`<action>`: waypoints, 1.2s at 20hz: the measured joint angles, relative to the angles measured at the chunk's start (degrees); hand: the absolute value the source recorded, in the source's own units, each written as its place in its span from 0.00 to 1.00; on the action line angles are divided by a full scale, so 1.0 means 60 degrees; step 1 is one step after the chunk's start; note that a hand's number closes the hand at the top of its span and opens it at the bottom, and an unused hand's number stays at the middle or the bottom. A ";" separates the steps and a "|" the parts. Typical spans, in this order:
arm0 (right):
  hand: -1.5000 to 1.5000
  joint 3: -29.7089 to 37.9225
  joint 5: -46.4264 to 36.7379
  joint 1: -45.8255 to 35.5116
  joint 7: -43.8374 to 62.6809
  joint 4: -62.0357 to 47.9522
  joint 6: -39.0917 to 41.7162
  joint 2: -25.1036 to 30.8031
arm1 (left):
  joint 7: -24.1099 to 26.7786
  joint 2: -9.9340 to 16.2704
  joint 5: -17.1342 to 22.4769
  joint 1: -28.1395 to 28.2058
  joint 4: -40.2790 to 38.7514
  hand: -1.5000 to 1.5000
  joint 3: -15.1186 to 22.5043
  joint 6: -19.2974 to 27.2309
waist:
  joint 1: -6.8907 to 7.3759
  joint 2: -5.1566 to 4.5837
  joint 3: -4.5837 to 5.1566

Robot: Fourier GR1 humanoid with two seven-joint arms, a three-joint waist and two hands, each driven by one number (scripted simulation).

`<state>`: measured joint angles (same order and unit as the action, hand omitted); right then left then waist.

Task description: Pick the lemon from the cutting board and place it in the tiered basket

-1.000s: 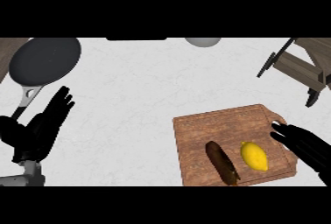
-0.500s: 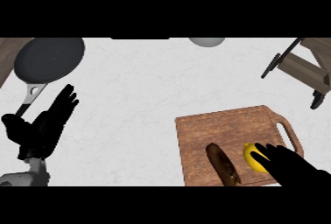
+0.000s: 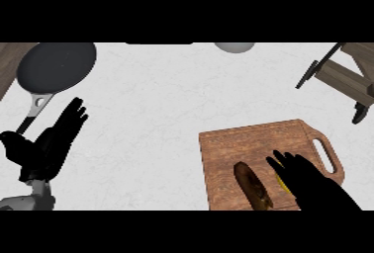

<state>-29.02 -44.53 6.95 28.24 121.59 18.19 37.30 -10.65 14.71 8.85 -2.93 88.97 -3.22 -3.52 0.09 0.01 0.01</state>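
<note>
The right hand (image 3: pixel 310 180) is covering the lemon (image 3: pixel 283 185) on the cutting board (image 3: pixel 256 143); I cannot tell whether it is gripping. The left hand (image 3: pixel 51 143) is resting open near the worktop's left edge.

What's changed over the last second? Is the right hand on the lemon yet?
The right hand has slid left across the cutting board and now covers the lemon, of which only a yellow sliver shows; whether it is gripped cannot be told. The lemon has not visibly moved. The dark brown item beside it, the pan and the open left hand stayed put.
</note>
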 measured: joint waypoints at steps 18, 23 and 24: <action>1.00 0.1058 -0.2241 -0.0279 -0.2366 -0.3049 -0.1295 -0.1286 | -0.0447 -0.0483 -0.0521 0.0044 0.0524 0.50 -0.0061 -0.0042 | -0.0013 0.0004 -0.0002; 1.00 0.0984 -0.2291 -0.0300 -0.2649 -0.3537 -0.0536 -0.1303 | -0.0379 -0.0427 -0.0486 0.0055 0.0464 0.50 -0.0234 -0.0192 | -0.0014 0.0015 0.0024; 1.00 0.0969 -0.2428 -0.0244 -0.2809 -0.3631 -0.0586 -0.1233 | -0.0340 -0.0457 -0.0511 0.0107 0.0472 0.50 -0.0226 -0.0206 | -0.0015 0.0015 0.0022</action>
<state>-23.21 -59.10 5.49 11.39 99.80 14.67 29.90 -12.69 11.97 5.78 -2.29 91.80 -4.58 -4.76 0.00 0.10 0.15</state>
